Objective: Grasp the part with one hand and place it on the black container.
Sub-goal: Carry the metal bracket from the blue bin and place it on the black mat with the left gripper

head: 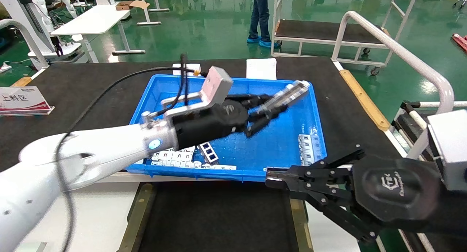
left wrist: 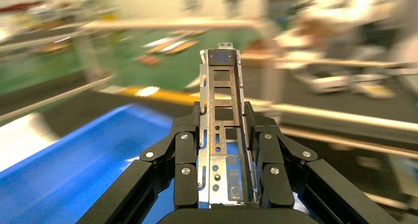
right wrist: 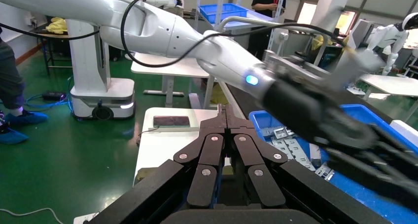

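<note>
From where I stand, the blue bin point(head: 292, 142) in the middle of the dark tabletop is the thing to steer by. At its left near corner lie the white slotted plates point(head: 171, 158), partly under the white left arm that reaches in over that corner. Above the bin's middle hangs the left gripper point(head: 268, 111), its fingers point(left wrist: 186, 169) clamped tight on both side walls of the part point(head: 289, 94) (the silver channel with its row of rectangular cut-outs). The part juts out over the bin's far right corner, clear of the floor of the bin. Just in front of the bin lies the black container point(head: 219, 215), its olive strips on both sides. Off the bin's near right corner hovers the right gripper point(head: 271, 176), fingers pressed together, holding nothing.
</note>
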